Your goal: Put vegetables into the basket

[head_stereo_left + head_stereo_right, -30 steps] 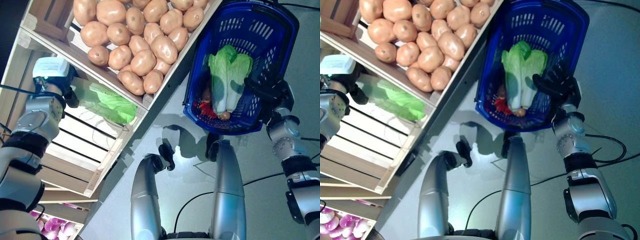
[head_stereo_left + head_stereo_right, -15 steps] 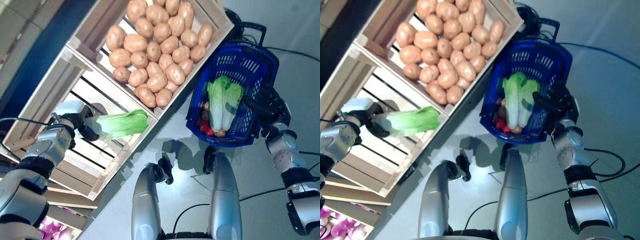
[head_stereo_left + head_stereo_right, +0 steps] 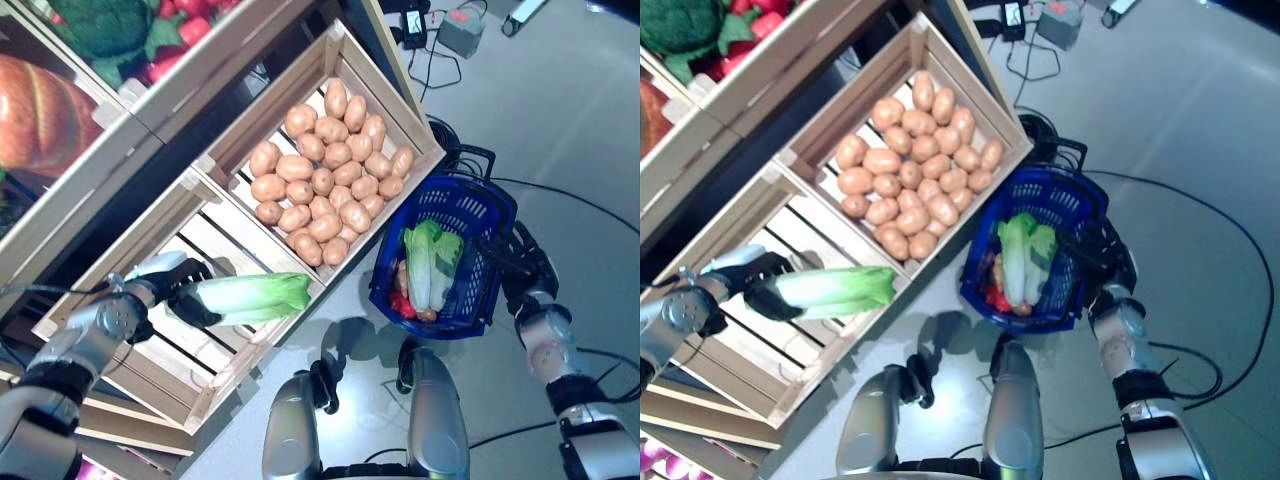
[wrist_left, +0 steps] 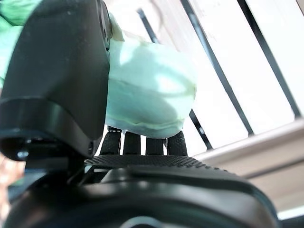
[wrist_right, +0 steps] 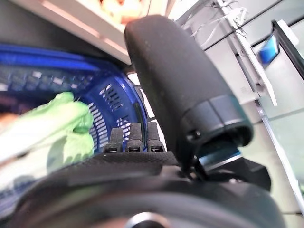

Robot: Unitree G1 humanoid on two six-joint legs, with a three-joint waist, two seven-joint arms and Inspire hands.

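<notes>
Grey smooth floor (image 3: 560, 90) is seen beneath a slanted wooden produce stand, on which a crate (image 3: 345, 55) filled with potatoes (image 3: 325, 190) is set beside a slatted crate (image 3: 215, 395) whose white boards show through dark gaps. Higher on the stand, broccoli (image 3: 105, 25) and some red vegetables (image 3: 195, 8) are displayed, and a large orange-brown item is partly seen at the far left edge.

A long pale-green cabbage (image 3: 250, 297) is held by the left hand (image 3: 165, 290) above the slatted crate, lying roughly level, with its white stalk end inside the hand and its leafy end pointing toward the basket. In the left wrist view the thumb is seen pressed against one side of the stalk (image 4: 149, 95) and the fingers (image 4: 142, 142) are curled under it, so the stalk is clasped between them. The cabbage is well apart from the basket.

A blue plastic basket (image 3: 480, 200) stands at the right, just beside the corner of the potato crate and on the floor. The right hand (image 3: 525, 265) is seen at the basket's outer rim; in the right wrist view its fingers (image 5: 130, 140) are open toward the blue wall and close on nothing. Inside the basket another leafy green cabbage (image 3: 430, 260) is lying lengthwise, with something red (image 3: 405, 305) and a brownish vegetable (image 3: 402, 280) beside it near the lower end.
</notes>
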